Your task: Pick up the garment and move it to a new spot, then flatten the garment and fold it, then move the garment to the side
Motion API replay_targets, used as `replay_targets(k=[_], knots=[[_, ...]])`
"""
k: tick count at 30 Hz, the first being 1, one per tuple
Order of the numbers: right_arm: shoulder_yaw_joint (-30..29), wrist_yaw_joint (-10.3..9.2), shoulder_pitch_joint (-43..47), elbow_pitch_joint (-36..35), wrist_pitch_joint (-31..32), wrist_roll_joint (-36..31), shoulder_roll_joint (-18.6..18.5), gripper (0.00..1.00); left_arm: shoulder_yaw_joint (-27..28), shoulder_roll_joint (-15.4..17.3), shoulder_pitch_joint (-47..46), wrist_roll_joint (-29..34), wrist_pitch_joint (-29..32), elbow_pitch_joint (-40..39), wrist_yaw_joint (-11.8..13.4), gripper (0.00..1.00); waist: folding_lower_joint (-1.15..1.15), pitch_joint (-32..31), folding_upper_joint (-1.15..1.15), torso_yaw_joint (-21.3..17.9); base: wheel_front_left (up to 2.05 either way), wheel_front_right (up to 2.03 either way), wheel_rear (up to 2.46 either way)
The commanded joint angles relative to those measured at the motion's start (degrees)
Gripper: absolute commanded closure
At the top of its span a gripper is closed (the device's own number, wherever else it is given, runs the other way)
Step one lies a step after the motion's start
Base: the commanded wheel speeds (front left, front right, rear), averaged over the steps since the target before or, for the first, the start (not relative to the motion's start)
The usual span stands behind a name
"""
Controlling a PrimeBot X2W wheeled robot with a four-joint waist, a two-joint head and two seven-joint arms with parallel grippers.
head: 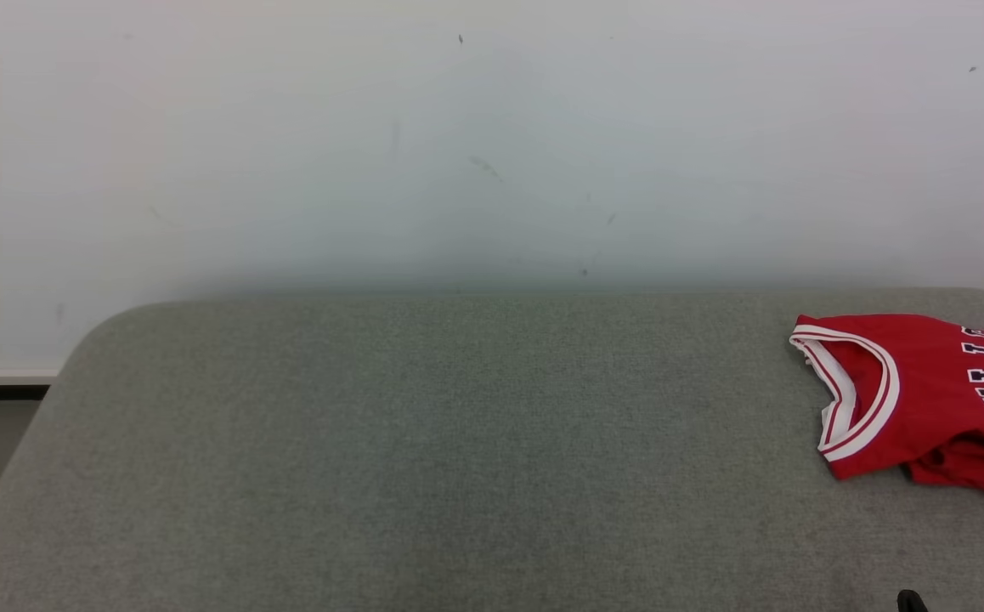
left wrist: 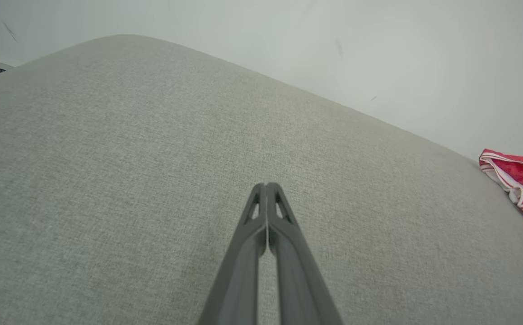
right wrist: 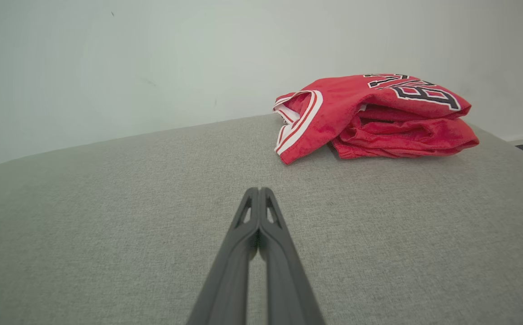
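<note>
At worktop (head: 458, 442) far right, near its edge: jersey (head: 925, 391), folded. Left fingers (left wrist: 263, 189) and right fingers (right wrist: 254, 193) clenched, empty, well apart from it. Risk: any nudge unfolds the stack or tips it off

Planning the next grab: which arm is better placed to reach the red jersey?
Likely the right: the jersey lies just ahead of the right gripper, but far to the side of the left gripper.
</note>
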Motion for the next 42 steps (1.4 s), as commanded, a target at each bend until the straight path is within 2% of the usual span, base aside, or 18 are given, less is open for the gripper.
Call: replay_targets(k=[1,20,42], knots=[[-0.5,0.0,-1.8,-0.8,0.4,2.6,-0.1,1.0,0.5,0.2,-1.9,-2.5,0.4,-0.6,-0.2,1.0,0.0,0.1,0.0,0.0,0.0,0.0,0.0],[-1.3,0.0,-5.4,-0.8,5.0,20.5,0.3,1.0,2.0,0.3,-6.2,-20.2,5.0,-0.3,-0.8,1.0,0.0,0.9,0.0,0.4,0.0,0.0,0.0],[-2.2,0.0,-8.8,-0.7,9.3,37.0,0.8,1.0,3.6,0.4,-10.2,-36.5,9.5,0.1,-1.4,1.0,0.0,1.9,0.0,0.8,0.0,0.0,0.0]])
